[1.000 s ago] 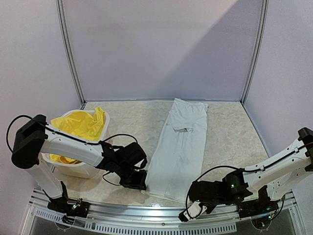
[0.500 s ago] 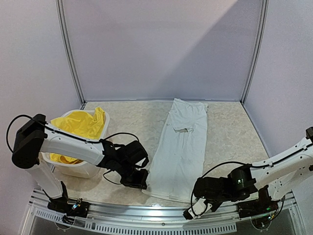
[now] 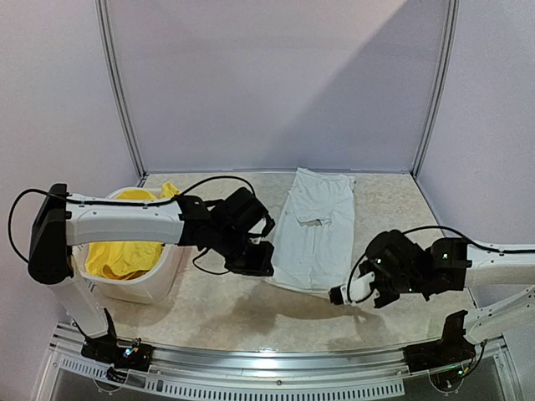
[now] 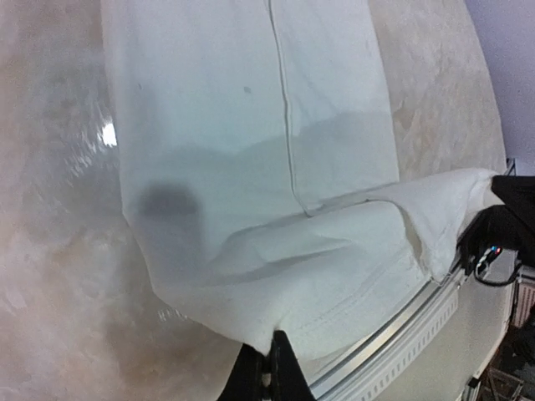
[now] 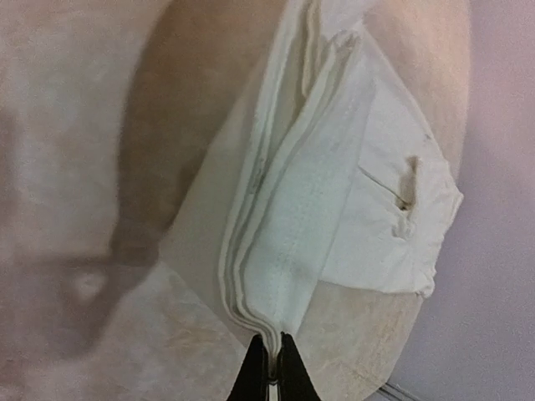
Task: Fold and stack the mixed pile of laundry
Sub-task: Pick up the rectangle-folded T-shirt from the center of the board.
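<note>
A white T-shirt (image 3: pixel 313 225) lies lengthwise on the table, folded into a long strip. My left gripper (image 3: pixel 261 269) is shut on its near left corner and holds it lifted off the table; the pinched hem shows in the left wrist view (image 4: pixel 272 355). My right gripper (image 3: pixel 334 295) is shut on the near right corner, also lifted; the layered hem edges show in the right wrist view (image 5: pixel 269 355). The near part of the shirt hangs raised between the two grippers. Bright yellow shorts (image 3: pixel 125 255) lie in the basket at the left. No navy or pink piece shows.
A white plastic basket (image 3: pixel 163 280) stands at the left of the table. Pale walls and metal posts close the back and sides. A metal rail (image 3: pixel 276 380) runs along the near edge, seen also in the left wrist view (image 4: pixel 393 342).
Both grippers rose from the near edge and moved away from the bases, carrying the shirt's near hem up and toward the far end. The shirt's flat part is now shorter.
</note>
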`<state>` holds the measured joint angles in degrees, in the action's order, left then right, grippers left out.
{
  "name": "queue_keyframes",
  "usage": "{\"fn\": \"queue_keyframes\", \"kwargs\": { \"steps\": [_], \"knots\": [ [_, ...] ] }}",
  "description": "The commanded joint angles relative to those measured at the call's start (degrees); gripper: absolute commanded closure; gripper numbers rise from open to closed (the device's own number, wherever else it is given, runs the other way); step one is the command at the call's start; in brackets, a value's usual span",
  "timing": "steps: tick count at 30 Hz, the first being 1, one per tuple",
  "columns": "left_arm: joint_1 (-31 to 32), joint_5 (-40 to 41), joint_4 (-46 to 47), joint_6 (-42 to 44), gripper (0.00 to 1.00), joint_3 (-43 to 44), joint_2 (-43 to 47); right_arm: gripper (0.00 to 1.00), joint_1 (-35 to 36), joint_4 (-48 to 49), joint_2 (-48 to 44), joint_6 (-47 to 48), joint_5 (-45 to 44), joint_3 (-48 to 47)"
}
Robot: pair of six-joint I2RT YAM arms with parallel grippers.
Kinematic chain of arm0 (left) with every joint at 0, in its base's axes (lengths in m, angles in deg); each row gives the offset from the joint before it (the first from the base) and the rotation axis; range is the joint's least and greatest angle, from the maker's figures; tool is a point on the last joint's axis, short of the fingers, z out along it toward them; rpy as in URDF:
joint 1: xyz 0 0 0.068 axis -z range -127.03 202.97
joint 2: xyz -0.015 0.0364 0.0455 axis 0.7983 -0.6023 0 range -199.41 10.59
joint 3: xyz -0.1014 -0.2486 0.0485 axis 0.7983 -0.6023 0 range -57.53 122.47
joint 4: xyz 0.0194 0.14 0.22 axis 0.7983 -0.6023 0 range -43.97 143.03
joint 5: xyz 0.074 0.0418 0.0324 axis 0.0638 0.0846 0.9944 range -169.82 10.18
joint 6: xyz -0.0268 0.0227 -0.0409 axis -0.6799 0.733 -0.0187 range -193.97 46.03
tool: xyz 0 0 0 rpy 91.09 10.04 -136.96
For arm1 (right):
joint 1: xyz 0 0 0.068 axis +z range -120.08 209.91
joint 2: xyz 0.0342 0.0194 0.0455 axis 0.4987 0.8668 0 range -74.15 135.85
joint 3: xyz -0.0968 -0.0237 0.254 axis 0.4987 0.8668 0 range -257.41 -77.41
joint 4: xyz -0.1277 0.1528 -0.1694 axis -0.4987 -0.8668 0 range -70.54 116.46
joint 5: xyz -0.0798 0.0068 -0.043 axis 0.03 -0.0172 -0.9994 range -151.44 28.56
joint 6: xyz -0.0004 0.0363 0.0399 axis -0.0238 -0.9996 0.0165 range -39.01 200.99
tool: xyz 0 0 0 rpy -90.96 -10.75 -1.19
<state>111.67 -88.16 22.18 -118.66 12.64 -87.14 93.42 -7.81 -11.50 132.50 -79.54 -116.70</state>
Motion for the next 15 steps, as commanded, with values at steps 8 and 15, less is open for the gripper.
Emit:
{"fn": "queue_keyframes", "kwargs": {
  "steps": [8, 15],
  "knots": [
    [-8.5, 6.1, -4.4, 10.2, 1.00, 21.0, -11.4, 1.00, -16.7, 12.9, 1.1, 3.5, 2.9, -6.7],
    [-13.4, 3.7, 0.2, 10.1, 1.00, 28.7, -20.1, 1.00, -22.4, 20.3, 9.6, 2.7, 2.5, -8.6]
  ]
}}
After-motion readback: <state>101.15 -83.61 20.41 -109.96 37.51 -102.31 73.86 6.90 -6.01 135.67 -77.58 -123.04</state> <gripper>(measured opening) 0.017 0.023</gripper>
